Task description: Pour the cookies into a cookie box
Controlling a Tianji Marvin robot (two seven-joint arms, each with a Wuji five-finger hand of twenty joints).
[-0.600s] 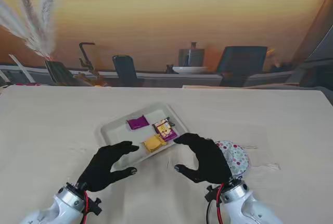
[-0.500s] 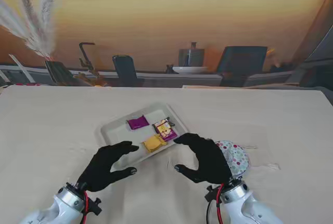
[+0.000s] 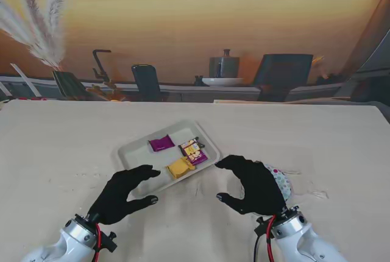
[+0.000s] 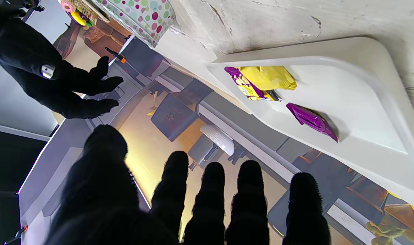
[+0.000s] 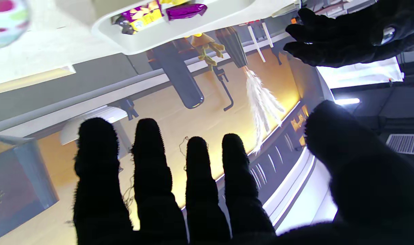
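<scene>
A white tray (image 3: 137, 151) lies in the middle of the table, holding a purple packet (image 3: 161, 143), a yellow packet (image 3: 180, 167) and a purple-and-yellow packet (image 3: 194, 150). The same tray (image 4: 363, 102) and packets show at the upper right of the left wrist view. A polka-dot cookie box (image 3: 281, 181) sits right of the tray, mostly hidden behind my right hand (image 3: 253, 184), which hovers open, holding nothing. My left hand (image 3: 125, 192) is open too, spread just nearer to me than the tray's near edge. The box (image 4: 142, 17) shows in the left wrist view.
Beyond the table's far edge stand chairs, a counter with a pot and bowl (image 3: 223, 73), and pampas grass (image 3: 39, 27) at the far left. Thin strings (image 3: 311, 192) lie on the table right of the box.
My right hand has moved to the right and slightly nearer to me, covering more of the polka-dot box. The left hand and tray have barely shifted.
</scene>
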